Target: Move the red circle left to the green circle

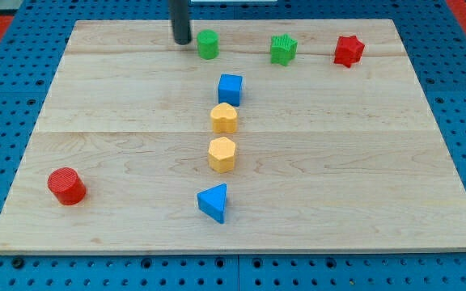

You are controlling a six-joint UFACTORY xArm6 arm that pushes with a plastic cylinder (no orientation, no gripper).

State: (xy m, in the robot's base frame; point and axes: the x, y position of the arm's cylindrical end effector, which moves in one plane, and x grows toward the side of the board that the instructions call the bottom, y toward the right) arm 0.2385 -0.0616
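The red circle (66, 185) is a short red cylinder near the board's lower left corner. The green circle (208, 44) is a short green cylinder near the top edge, left of the middle. My tip (182, 41) stands on the board just left of the green circle, a small gap apart from it. The red circle lies far from my tip, toward the view's bottom left.
A green star (282, 49) and a red star (348, 50) sit along the top right. A blue cube (230, 88), two yellow blocks (224, 118) (222, 153) and a blue triangle (213, 202) form a column down the middle. The wooden board (362, 178) lies on a blue pegboard.
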